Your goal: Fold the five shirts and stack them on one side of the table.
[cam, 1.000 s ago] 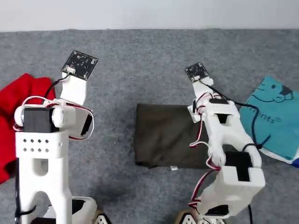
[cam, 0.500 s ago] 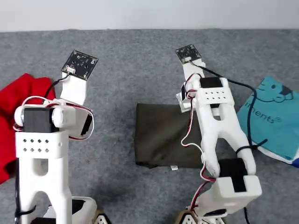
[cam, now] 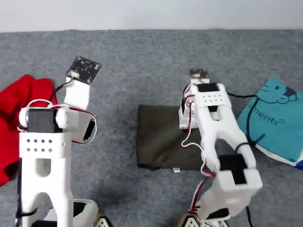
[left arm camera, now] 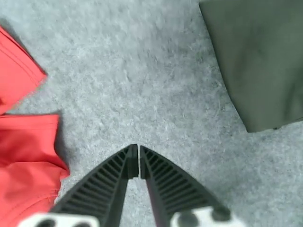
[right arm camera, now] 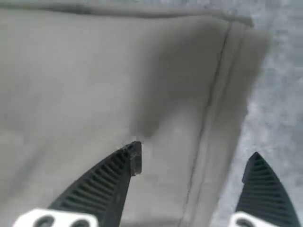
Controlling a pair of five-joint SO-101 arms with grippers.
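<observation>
A folded olive shirt [cam: 161, 137] lies in the middle of the grey table. My right arm [cam: 210, 101] stands over the shirt's right part. In the right wrist view my right gripper [right arm camera: 195, 161] is open just above the olive shirt [right arm camera: 94, 75], near a seam by its edge, with nothing between its fingers. A crumpled red shirt [cam: 14, 101] lies at the left edge and a teal shirt [cam: 274, 116] with a printed figure at the right. My left gripper [left arm camera: 135, 155] is shut and empty over bare table, between the red shirt [left arm camera: 23, 161] and the olive shirt [left arm camera: 260, 61].
The grey felt table top [cam: 123, 56] is bare behind the shirts as far as the white wall. Cables run along the right arm. A strip of table [right arm camera: 284, 94] shows beside the olive shirt's edge.
The right arm moved back toward the near side and rose slightly over the olive shirt. The left arm's wrist turned slightly to the right.
</observation>
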